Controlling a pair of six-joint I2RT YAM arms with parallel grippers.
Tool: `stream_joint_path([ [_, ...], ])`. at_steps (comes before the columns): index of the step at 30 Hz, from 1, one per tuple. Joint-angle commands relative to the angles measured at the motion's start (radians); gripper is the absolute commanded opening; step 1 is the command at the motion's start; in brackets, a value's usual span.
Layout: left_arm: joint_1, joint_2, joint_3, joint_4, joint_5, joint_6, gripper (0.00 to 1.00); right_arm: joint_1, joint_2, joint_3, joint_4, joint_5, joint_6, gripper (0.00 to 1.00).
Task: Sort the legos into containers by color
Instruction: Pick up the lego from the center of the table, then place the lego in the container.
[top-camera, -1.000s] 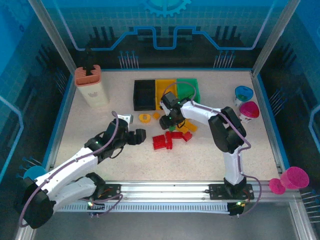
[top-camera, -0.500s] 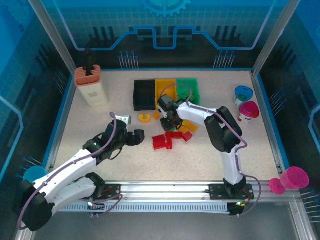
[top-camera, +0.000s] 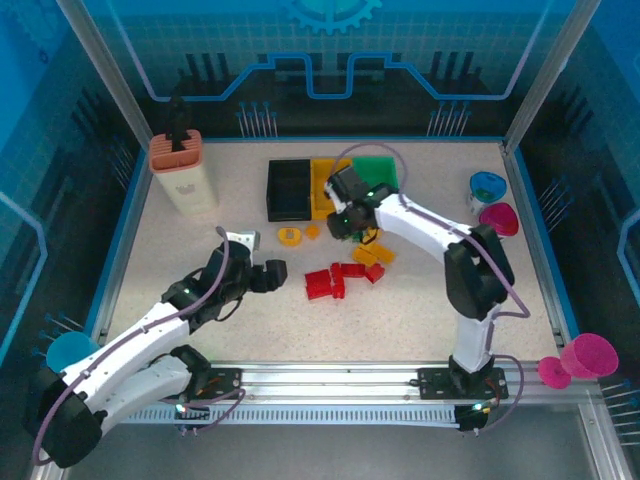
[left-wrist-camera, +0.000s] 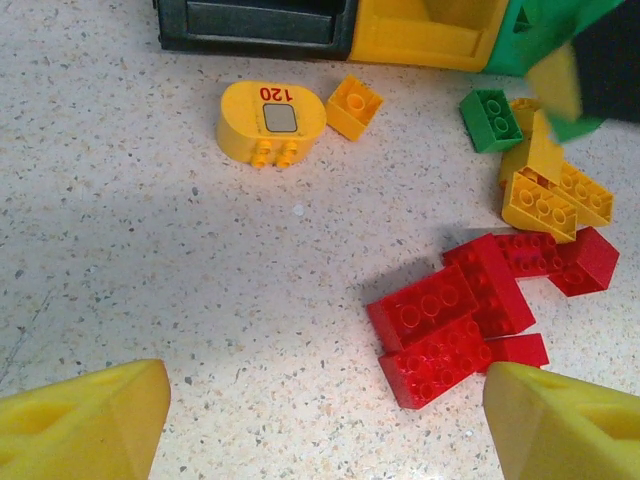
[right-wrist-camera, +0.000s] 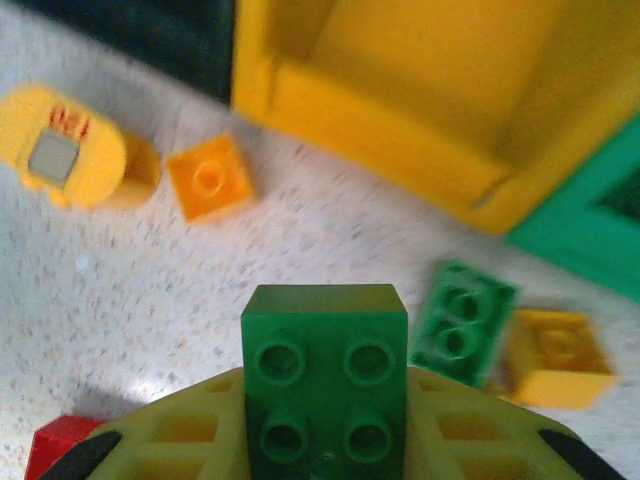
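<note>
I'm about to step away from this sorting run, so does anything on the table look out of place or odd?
Nothing looks spilled or broken. The one oddity is a rounded yellow piece printed 120, shaped unlike the bricks; it lies near the black bin, apart from the pile.
</note>
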Motion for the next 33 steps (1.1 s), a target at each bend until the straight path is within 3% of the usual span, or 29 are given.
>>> stream_joint_path([
  [1, 0.006, -0.033, -0.034, -0.019, -0.012, -0.008, 0.82, -0.084, -0.048, 0.021, 0.012, 0.011, 0.026, 0.30],
  [7, 0.006, -0.063, -0.063, -0.017, -0.011, -0.026, 0.82, -0.210, -0.003, 0.114, -0.013, -0.038, 0.046, 0.31],
  [15, 0.006, -0.078, -0.069, -0.033, -0.013, -0.035, 0.82, -0.269, 0.185, 0.362, -0.099, -0.019, 0.035, 0.31],
  [20, 0.004, -0.088, -0.069, -0.037, -0.012, -0.043, 0.82, -0.274, 0.261, 0.468, -0.133, 0.044, 0.042, 0.49],
  [24, 0.005, -0.093, -0.065, -0.036, -0.011, -0.042, 0.81, -0.261, 0.213, 0.420, -0.098, 0.067, 0.050, 0.67],
  [33, 0.004, -0.088, -0.062, -0.014, -0.004, -0.037, 0.81, -0.176, 0.008, 0.120, 0.006, 0.024, 0.035, 0.63],
])
